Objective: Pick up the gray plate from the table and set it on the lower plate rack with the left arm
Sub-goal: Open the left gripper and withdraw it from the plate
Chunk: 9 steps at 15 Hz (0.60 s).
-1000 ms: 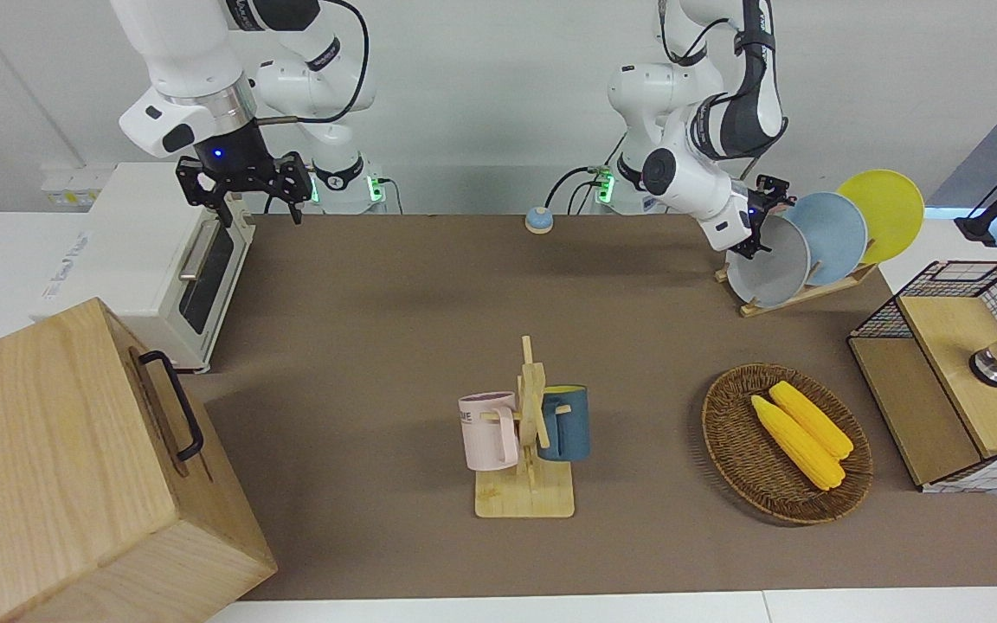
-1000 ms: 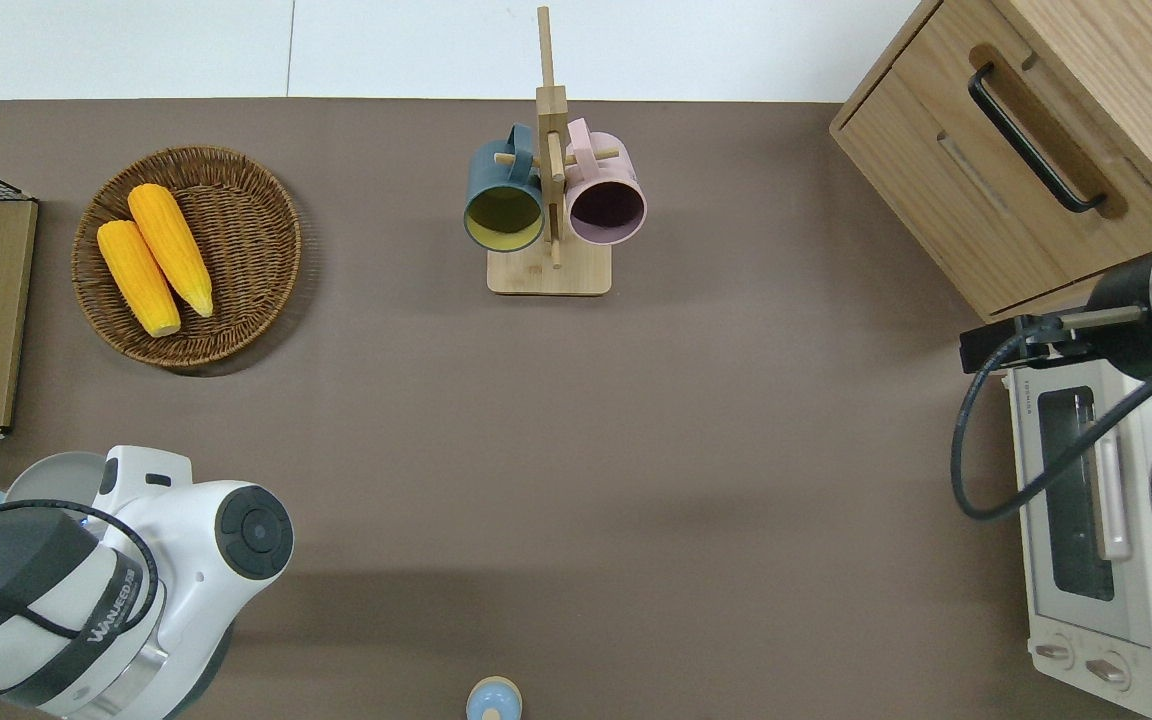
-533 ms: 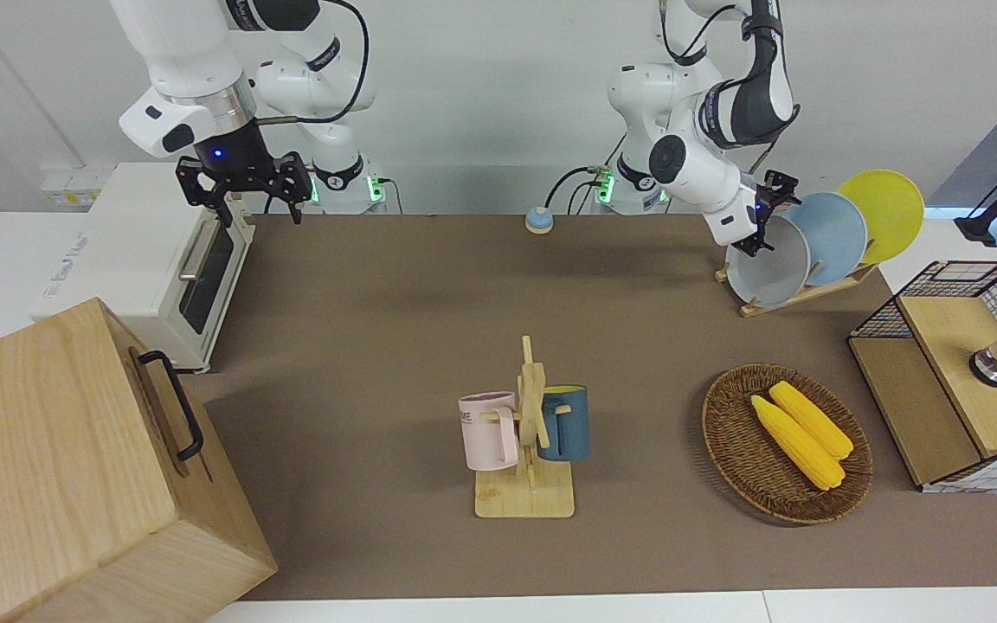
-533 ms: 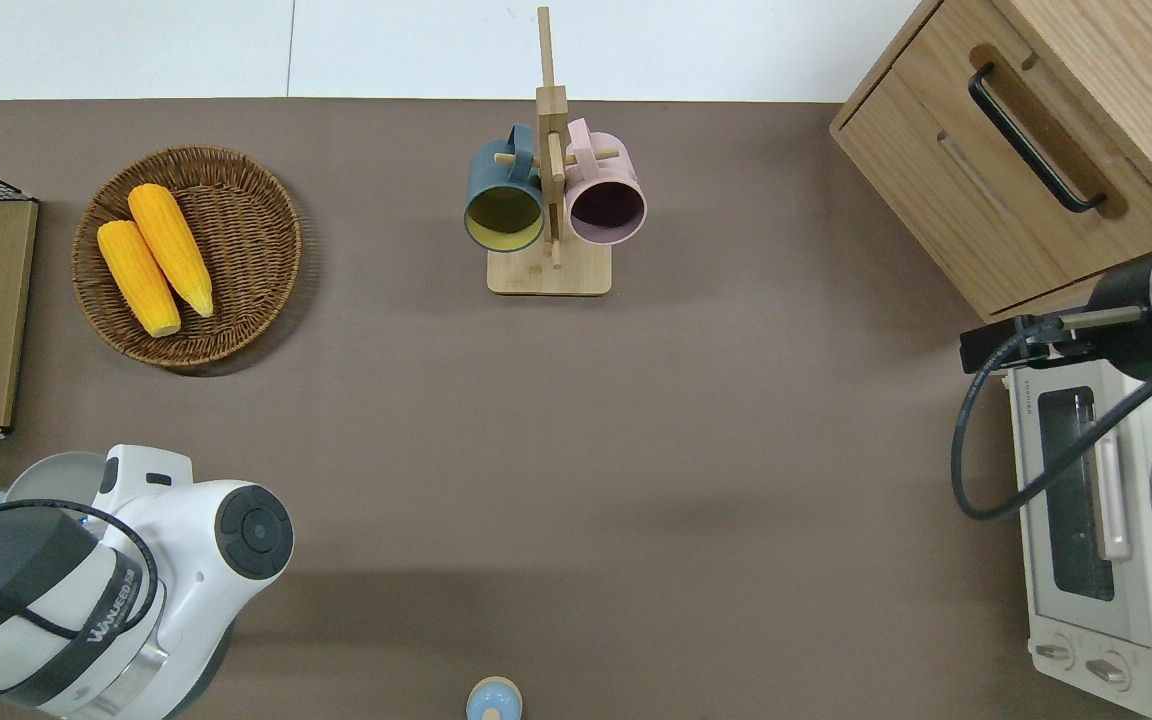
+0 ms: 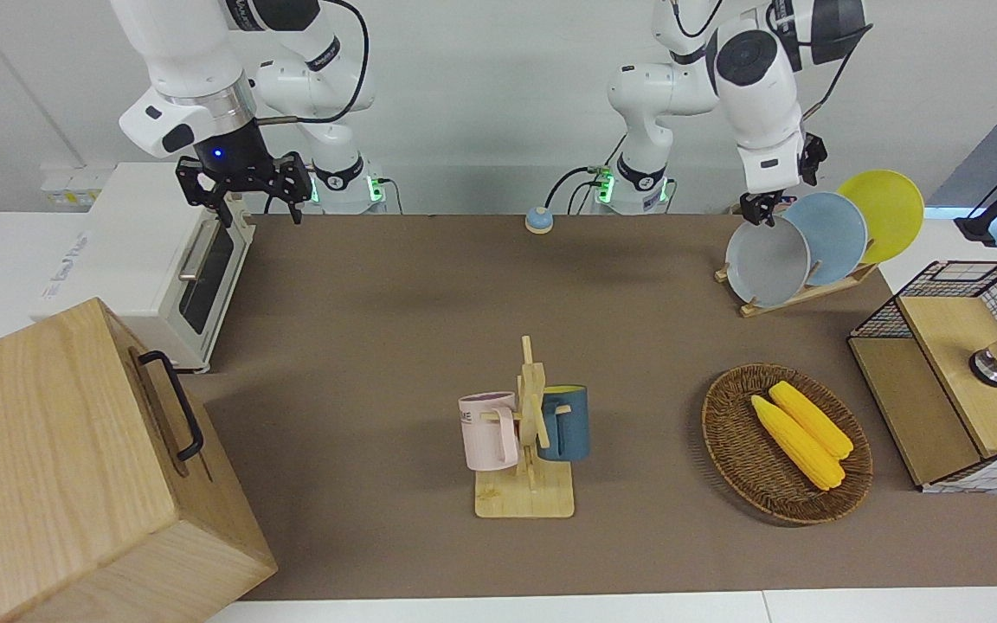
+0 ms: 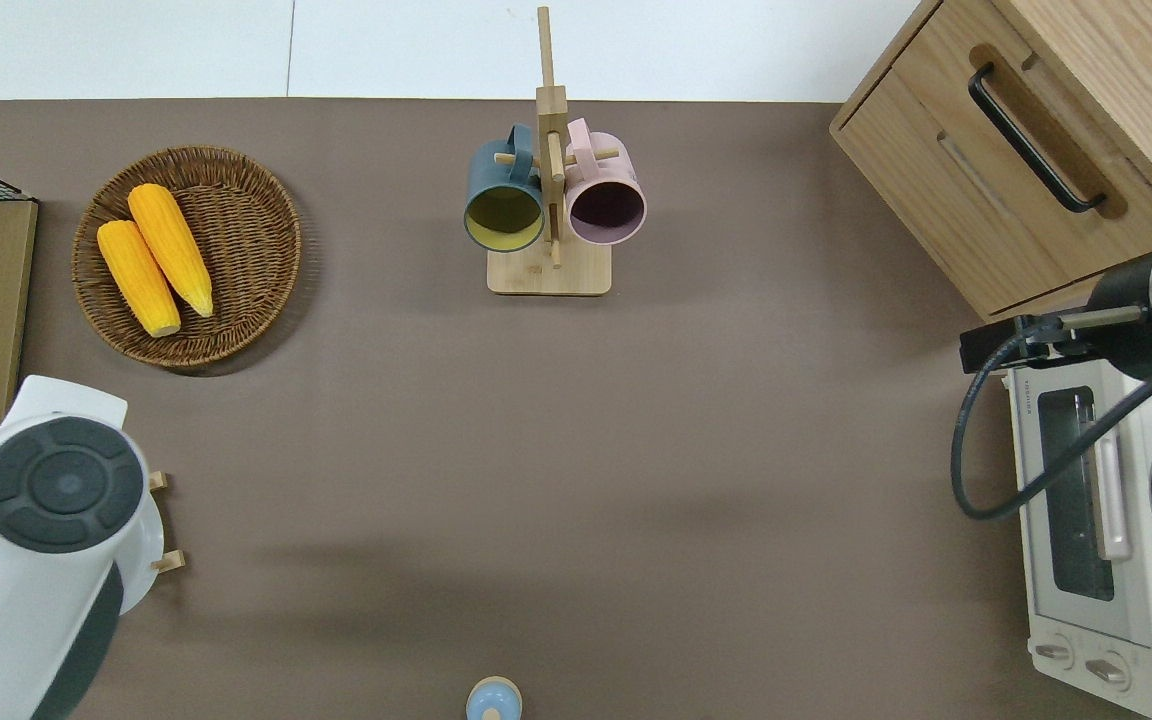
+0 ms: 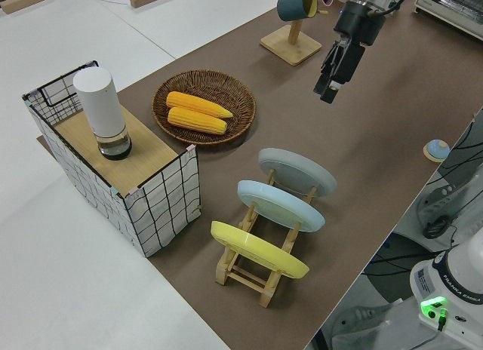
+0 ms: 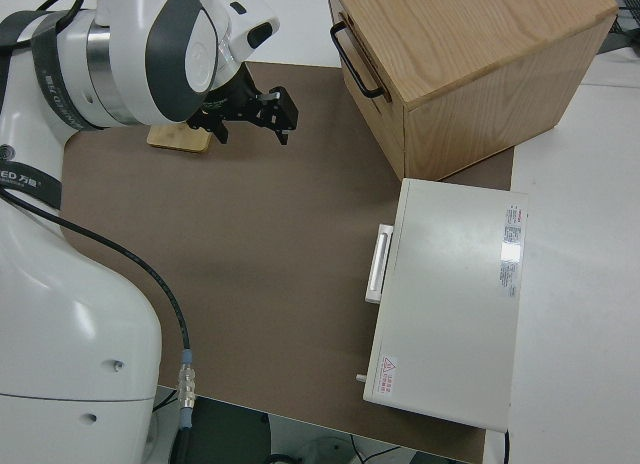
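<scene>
**Three plates racked, left gripper lifted clear**

Three plates now stand in the lower plate rack (image 7: 260, 271): the yellow plate (image 7: 258, 250) at its high end, the light blue plate (image 7: 281, 205) in the middle, and the gray plate (image 7: 296, 171) in the lowest end slot, leaning upright against the pegs near the robots at the left arm's end of the worktop (image 5: 429, 320).

Half a second ago the left gripper (image 7: 332, 75) was down at the gray plate's upper rim. It has since risen and turned, and the left side view shows it in the air, well apart from the plate, its fingers (image 7: 326, 87) parted and holding nothing. The plate has kept its place in the slot without that support, so the release looks clean and the placement is, by my reading, done; only the arm's retreat remains.

Parked, the right gripper (image 5: 243, 186) has its fingers spread, empty.
</scene>
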Tool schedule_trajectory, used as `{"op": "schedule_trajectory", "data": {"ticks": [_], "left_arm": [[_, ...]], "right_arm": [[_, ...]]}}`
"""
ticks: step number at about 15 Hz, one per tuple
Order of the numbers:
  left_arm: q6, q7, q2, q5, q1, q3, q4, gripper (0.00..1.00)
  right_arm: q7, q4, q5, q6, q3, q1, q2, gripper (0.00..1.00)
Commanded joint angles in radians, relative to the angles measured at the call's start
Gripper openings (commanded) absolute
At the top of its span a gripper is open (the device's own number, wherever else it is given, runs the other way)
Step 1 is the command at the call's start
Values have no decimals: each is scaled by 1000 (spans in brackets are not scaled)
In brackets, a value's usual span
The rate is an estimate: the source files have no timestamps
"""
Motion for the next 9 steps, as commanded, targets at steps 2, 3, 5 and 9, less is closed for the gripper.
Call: {"op": "schedule_trajectory", "data": {"ticks": [2, 3, 5, 9], "left_arm": [[-105, 253, -22, -178, -3, 30, 120, 1000], [-108, 277, -22, -222, -3, 30, 129, 1000], [-108, 313, -22, -324, -7, 29, 138, 1000], [-116, 382, -21, -433, -17, 9, 150, 1000]], "right_arm": [[13, 21, -3, -16, 20, -22, 9, 983], [13, 20, -3, -16, 20, -22, 9, 983], [13, 20, -3, -16, 20, -22, 9, 983], [13, 20, -3, -16, 20, -22, 9, 983]]}}
